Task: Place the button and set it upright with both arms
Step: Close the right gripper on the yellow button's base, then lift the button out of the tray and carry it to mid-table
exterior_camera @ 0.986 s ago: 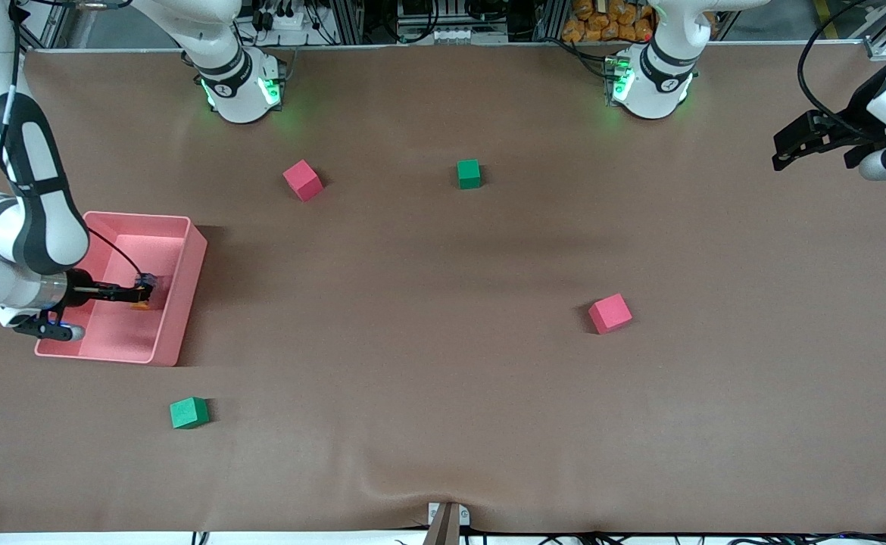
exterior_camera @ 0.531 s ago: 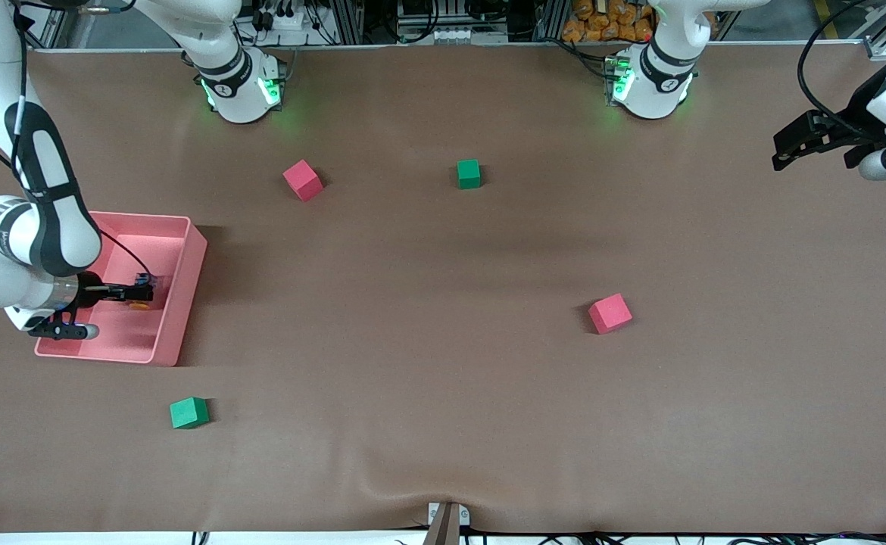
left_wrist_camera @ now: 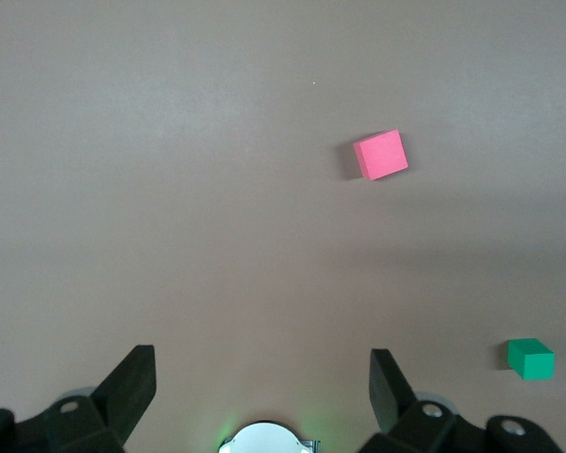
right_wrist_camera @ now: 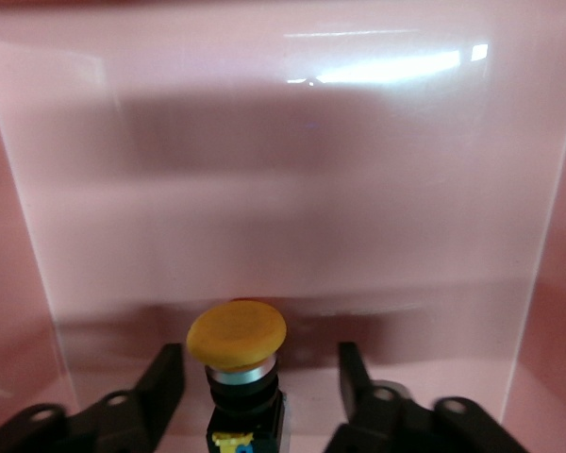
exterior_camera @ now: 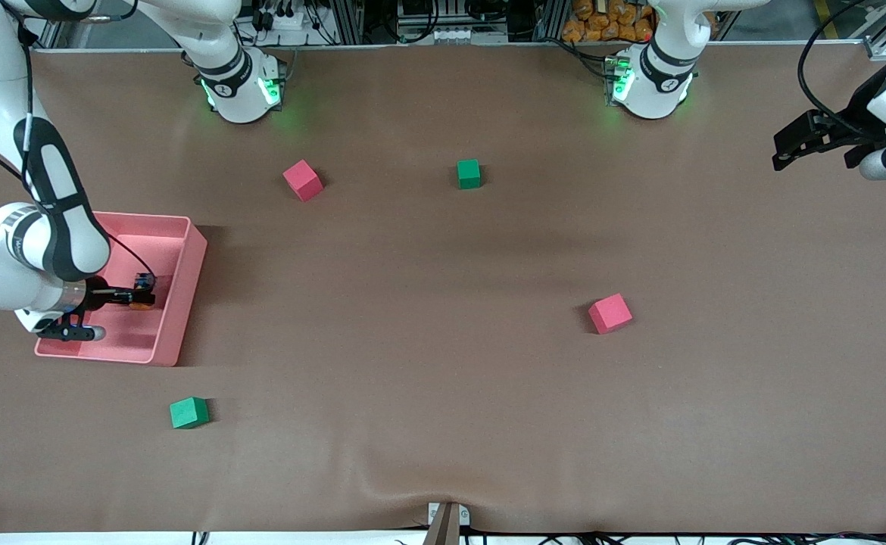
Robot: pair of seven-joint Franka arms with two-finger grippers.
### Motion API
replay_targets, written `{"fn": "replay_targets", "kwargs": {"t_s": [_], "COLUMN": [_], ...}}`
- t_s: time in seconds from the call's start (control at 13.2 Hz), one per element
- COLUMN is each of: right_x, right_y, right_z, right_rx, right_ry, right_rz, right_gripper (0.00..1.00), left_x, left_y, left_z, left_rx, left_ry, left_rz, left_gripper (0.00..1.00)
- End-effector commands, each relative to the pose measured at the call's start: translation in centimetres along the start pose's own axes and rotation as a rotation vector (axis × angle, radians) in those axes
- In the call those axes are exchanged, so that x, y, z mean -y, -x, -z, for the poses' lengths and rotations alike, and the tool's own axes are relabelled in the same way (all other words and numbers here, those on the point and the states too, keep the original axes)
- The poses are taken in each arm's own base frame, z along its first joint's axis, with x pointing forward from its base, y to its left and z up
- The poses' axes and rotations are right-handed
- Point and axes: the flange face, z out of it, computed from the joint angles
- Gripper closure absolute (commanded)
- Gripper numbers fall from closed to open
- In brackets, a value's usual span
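My right jaws point(exterior_camera: 138, 297) are down inside the pink bin point(exterior_camera: 185, 288), which sits on the bench point(exterior_camera: 443, 378) at the right arm's end. In the right wrist view my right jaws point(right_wrist_camera: 260, 382) are spread, one finger point(right_wrist_camera: 160, 382) on each side of the button point(right_wrist_camera: 238, 363) with bare gaps between the fingers and it, so nothing is pinched. The button lies on its side with its round orange cap at one end, a silver collar next to the cap and the black-and-blue body beyond, on the bin's glossy pink floor. From the front camera the button point(exterior_camera: 140, 305) shows only as a small orange spot and a dark bit of body at my fingertips, near the bin wall that faces the bench's middle. My left arm waits, with my left jaws point(exterior_camera: 799, 144) raised over the left arm's end of the bench; in the left wrist view my left jaws point(left_wrist_camera: 259, 387) are spread wide and hold nothing. Out on the bench lie two red cubes, one point(exterior_camera: 303, 180) near the right arm's base and one point(exterior_camera: 610, 313) toward the left arm's end, and two green cubes, one point(exterior_camera: 469, 173) near the middle and one point(exterior_camera: 188, 412) nearer the front camera than the bin.
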Motion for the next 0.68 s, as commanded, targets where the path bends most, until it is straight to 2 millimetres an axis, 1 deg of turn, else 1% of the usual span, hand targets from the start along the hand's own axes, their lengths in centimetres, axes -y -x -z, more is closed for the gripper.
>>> {"fn": "replay_targets", "kwargs": {"t_s": [0.0,0.3,0.38,0.46,0.53,0.61], "right_x": [-0.7,-0.6,-0.6,-0.6,-0.5,-0.4], "right_y": [0.3,0.3,0.1,-0.2,-0.5,-1.0], "right_z": [0.0,0.4,0.8,1.6,2.8,4.8], "right_rx": [-0.011,-0.007,-0.014,-0.023,-0.013,0.018], "right_ry": [-0.001,-0.002,0.000,0.002,-0.003,-0.014], "right_rz": [0.033,0.037,0.039,0.042,0.046,0.046], "right_gripper": [0.99,1.00,1.00,1.00,1.00,1.00], "left_x": [0.2,0.2,0.2,0.2,0.2,0.3], "left_y": [0.1,0.0,0.0,-0.1,-0.1,-0.1], "left_z": [0.5,0.5,0.4,0.3,0.3,0.3], "left_rx": [-0.005,-0.006,-0.005,-0.005,-0.006,-0.006], "left_ry": [0.009,0.009,0.009,0.010,0.010,0.010], "left_rz": [-0.012,-0.006,-0.004,-0.003,-0.003,0.004], "left_gripper": [0.00,0.00,0.00,0.00,0.00,0.00]}}
